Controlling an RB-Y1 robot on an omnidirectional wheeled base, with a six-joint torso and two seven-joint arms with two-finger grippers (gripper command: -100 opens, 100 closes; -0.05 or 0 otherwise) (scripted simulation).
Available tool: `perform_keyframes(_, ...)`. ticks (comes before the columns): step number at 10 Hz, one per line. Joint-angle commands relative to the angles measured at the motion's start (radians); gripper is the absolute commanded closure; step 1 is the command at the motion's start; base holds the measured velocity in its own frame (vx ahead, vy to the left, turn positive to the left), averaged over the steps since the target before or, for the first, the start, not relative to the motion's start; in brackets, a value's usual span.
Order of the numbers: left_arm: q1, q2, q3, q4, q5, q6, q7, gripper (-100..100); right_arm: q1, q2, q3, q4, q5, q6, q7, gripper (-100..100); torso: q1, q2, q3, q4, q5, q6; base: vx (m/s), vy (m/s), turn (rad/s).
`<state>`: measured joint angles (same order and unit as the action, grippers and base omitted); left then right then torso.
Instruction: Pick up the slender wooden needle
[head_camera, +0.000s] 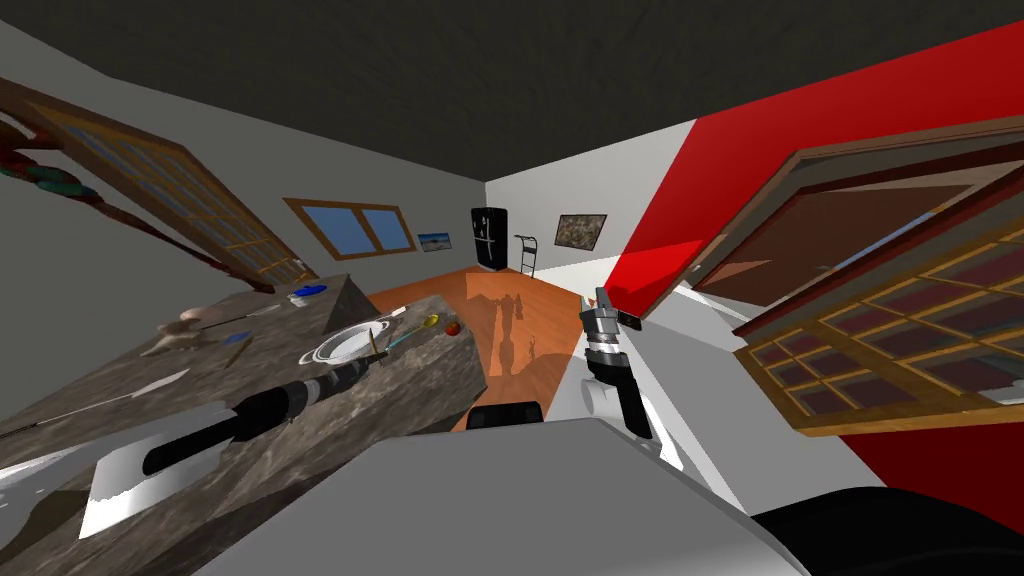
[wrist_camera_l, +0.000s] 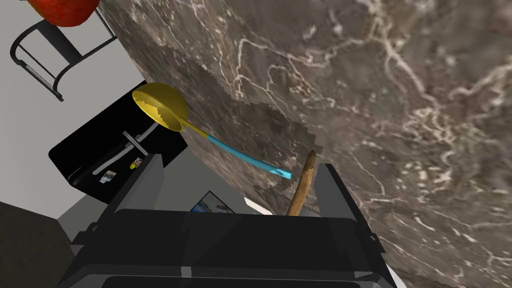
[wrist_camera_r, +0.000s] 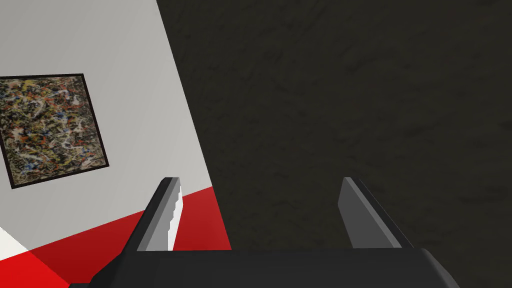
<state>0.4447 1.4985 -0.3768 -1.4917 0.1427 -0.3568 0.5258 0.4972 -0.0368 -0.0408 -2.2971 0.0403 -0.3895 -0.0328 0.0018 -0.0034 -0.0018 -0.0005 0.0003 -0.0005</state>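
L gripper (wrist_camera_l: 239, 165) fingers spread over counter (wrist_camera_l: 400, 125); needle (wrist_camera_l: 303, 182) lies between them, hard by one, ungripped. Step: pre-grasp. Next: centre, pinch shaft, lift. R gripper (wrist_camera_r: 260, 182) likewise spread, idle

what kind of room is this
Most likely a kitchen in a house. A dark, veined stone counter holds a white bowl, a yellow spoon with a blue handle and a red apple. A black fridge stands against the far wall.
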Motion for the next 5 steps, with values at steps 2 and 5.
perform_keyframes(2,0.011,0.04,-0.032,0.032,0.014,0.005,0.015,-100,0.0,0.0,0.0,0.0,0.0,0.0,0.0,0,0.0,-0.001,-0.001,0.0,0.0,0.0,0.052,0.024,-0.189)
perform_keyframes(5,0.022,0.103,-0.092,0.104,0.036,-0.007,0.039,-100,0.0,0.0,0.0,0.0,0.0,0.0,0.0,0,0.0,-0.001,0.0,0.0,0.0,0.0,0.05,0.03,-0.185)
